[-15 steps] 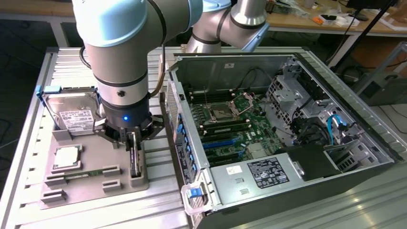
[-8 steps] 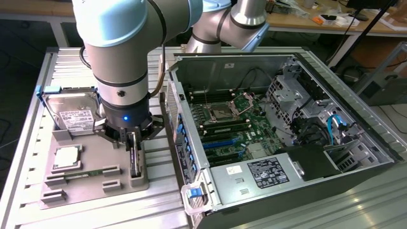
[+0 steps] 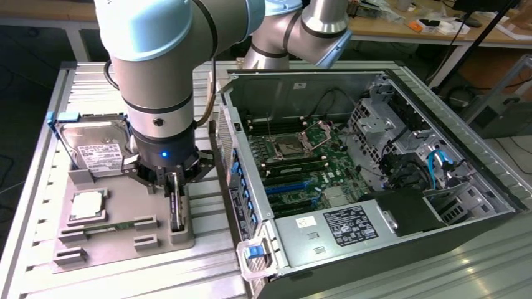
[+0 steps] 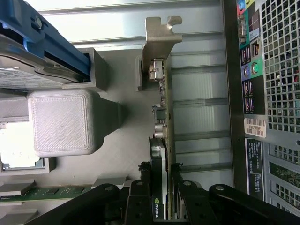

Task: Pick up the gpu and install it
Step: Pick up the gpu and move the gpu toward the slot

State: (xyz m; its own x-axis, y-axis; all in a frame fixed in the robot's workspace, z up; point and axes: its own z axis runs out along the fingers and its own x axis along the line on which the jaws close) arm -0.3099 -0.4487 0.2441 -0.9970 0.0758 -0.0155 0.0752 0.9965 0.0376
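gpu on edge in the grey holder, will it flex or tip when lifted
Probably stiff: the gpu is a rigid board with a metal bracket, so little flex. Likely tippy: it stands thin on edge in the grey holder, so a skewed pull could jam it. The gripper pinches its flat faces, which looks secure.

Soft, even overhead light fills the exterior view. The arm (image 3: 158,56) at upper left carries a mild sheen, while the depths of the computer case (image 3: 303,240) at lower right fall dark. In the wrist view the ribbed bench (image 4: 201,98) glares pale, the bracket of the gpu (image 4: 161,56) gleams, the white processor chip (image 4: 14,145) is blown out, and the hand (image 4: 159,171) reads near-black.
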